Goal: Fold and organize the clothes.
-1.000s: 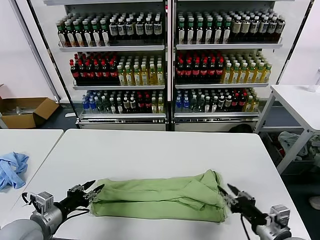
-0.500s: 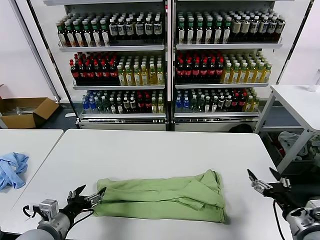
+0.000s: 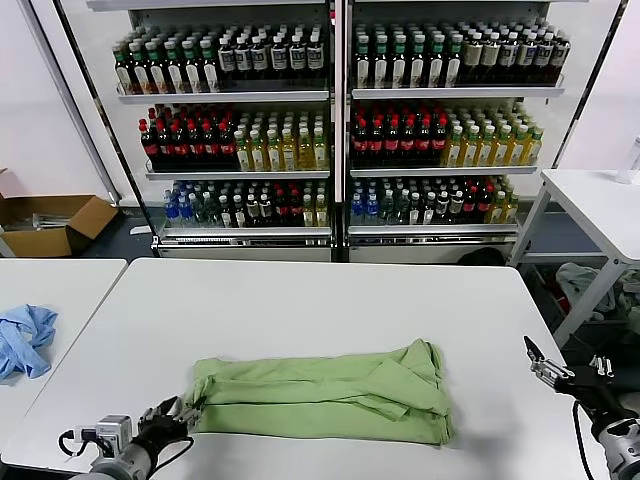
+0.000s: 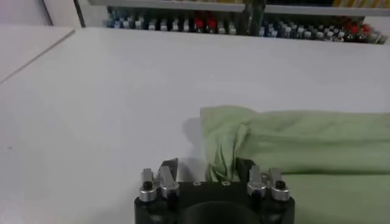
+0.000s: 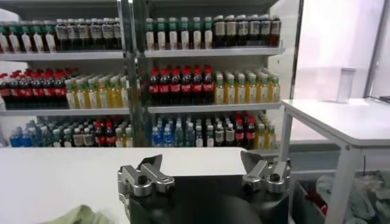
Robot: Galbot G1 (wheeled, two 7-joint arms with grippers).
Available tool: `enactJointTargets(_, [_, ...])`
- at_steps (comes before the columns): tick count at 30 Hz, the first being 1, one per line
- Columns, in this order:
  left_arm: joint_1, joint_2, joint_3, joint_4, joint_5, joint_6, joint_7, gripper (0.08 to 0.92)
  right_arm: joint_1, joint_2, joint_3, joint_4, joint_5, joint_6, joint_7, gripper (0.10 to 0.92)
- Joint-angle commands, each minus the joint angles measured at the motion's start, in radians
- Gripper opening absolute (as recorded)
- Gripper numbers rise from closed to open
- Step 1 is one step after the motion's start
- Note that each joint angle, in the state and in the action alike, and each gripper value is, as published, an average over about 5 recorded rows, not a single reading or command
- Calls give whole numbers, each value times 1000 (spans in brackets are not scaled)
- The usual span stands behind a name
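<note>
- Since a second ago, the right gripper has pulled back from the green shirt's right end and the left one has stayed close to its left end, so the text compares this moment with the earlier head views.
- The shirt lies on the white tabletop (image 3: 300, 300) as a long folded band, near the front edge, with a bunched lump at its right end.
- The left gripper (image 3: 170, 417) sits low at the front left, just beside the shirt's left end; its jaws are parted and hold nothing.
- The right gripper (image 3: 565, 375) has drawn well apart from the shirt, past the tabletop's right edge; its jaws are spread and empty.
- Judged from this, one lengthwise fold looks done, and a crosswise fold probably remains.
- Only one shirt is in view; no checkered shirt can be seen.
- A light blue cloth (image 3: 24, 338) lies on a separate table at far left.
- A cardboard box (image 3: 52, 222) sits open on the floor; its contents cannot be made out.
- Shelves (image 3: 340, 95) behind hold rows of bottles.
</note>
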State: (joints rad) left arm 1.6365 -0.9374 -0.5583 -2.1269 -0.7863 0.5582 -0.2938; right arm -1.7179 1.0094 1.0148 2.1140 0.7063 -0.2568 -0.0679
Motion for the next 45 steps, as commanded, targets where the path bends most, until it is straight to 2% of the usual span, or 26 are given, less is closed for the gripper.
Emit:
enactJointTargets(1, [17,-18,32,3,3,16,-24,524,-4,3,17,-11,-2,13,-4,823])
enactJointTargets(9, [0,-17,26,0,7,4,-23,299,12,3,8,-13,-4,10,-1,823])
enactJointTargets(16, [-42,13,-83,31,-6,-26,13,111,29,-4,1,-13,-6,2,9,823])
enactJointTargets(19, [-78,37,-208,77,-27,-37,45,93,37,-8,-1,-11,-5,-3,10,823])
enactJointTargets(24, [-134,136,-442,257,-33,-52,197,93,49,-16,-7,-11,-3,-6,13,823])
enactJointTargets(28, [-210,245,-526,456,26,-84,288,93,56,-16,-17,-12,-3,-7,15,823])
enactJointTargets(31, [-248,305,-552,531,78,-113,337,93,58,-13,-24,-11,-4,-7,15,823])
enactJointTargets(33, [-248,323,-559,520,83,-123,356,93,56,-11,-23,-9,-4,-7,15,823])
enactJointTargets(36, [-234,304,-531,427,69,-146,360,93,53,-6,-20,-9,-5,-6,15,823])
enactJointTargets(41, [-213,202,-418,195,63,-179,336,93,46,7,-17,-6,-9,-5,14,823])
enactJointTargets(45, [-180,133,-297,57,70,-184,334,93,41,13,-13,-4,-11,-5,14,823])
